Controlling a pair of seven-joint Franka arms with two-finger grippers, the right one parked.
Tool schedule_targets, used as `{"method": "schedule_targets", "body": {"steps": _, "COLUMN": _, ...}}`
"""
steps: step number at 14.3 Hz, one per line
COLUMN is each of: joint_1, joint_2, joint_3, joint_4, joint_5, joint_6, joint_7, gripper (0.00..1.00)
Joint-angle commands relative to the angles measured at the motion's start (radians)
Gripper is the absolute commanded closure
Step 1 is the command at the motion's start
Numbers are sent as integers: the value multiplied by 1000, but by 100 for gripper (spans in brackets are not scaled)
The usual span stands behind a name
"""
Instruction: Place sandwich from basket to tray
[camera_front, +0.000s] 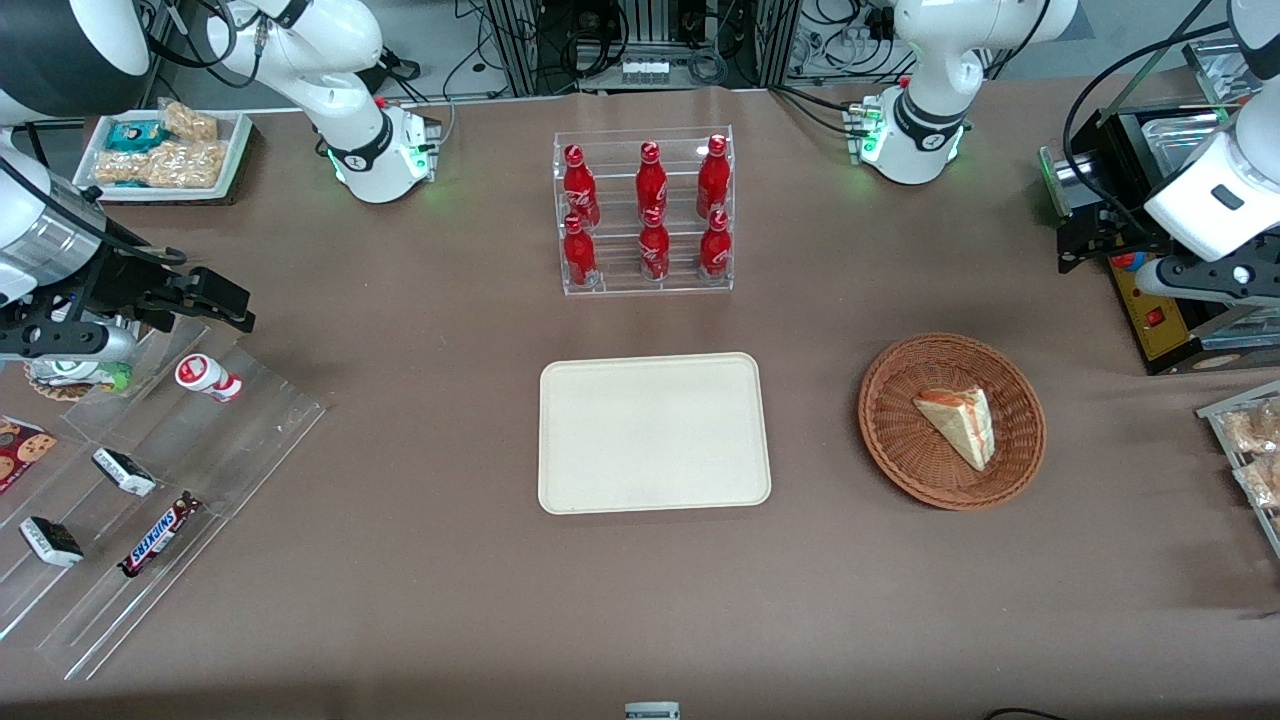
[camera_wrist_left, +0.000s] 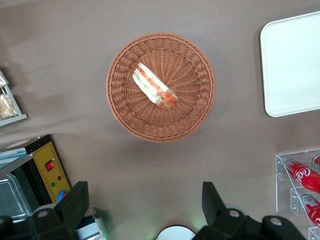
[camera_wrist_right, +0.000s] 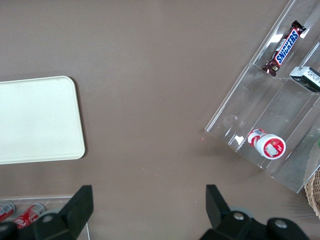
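The sandwich (camera_front: 960, 424), a white bread wedge with red-orange and green filling, lies in the round reddish-brown wicker basket (camera_front: 890, 440). The wrist view shows the sandwich (camera_wrist_left: 154, 86) in the basket (camera_wrist_left: 120, 110) too. The cream-beige tray (camera_front: 654, 432) lies flat beside the basket, toward the parked arm's end, with nothing on it; its corner shows in the wrist view (camera_wrist_left: 292, 65). My left gripper (camera_wrist_left: 144, 202) is open and empty, high above the table. It hangs farther from the front camera than the basket, toward the working arm's end (camera_front: 1195, 280).
A clear rack of red cola bottles (camera_front: 645, 215) stands farther back than the tray. A black machine with a yellow panel (camera_front: 1150, 310) sits under my gripper. A snack tray (camera_front: 1250, 450) lies at the working arm's table edge. Clear stepped racks (camera_front: 150, 480) stand at the parked arm's end.
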Motion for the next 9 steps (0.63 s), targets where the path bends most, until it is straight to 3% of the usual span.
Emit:
{"method": "schedule_targets", "body": {"steps": 1, "joint_1": 4, "joint_2": -5, "joint_3": -7, "joint_4": -8, "joint_5": -13, "joint_6": -3, "joint_7": -13, "gripper": 0}}
{"method": "schedule_targets", "body": {"steps": 9, "joint_1": 6, "joint_2": 26, "joint_3": -9, "joint_4": -43, "joint_5": 1, "joint_6": 8, "joint_7": -16, "gripper": 0}}
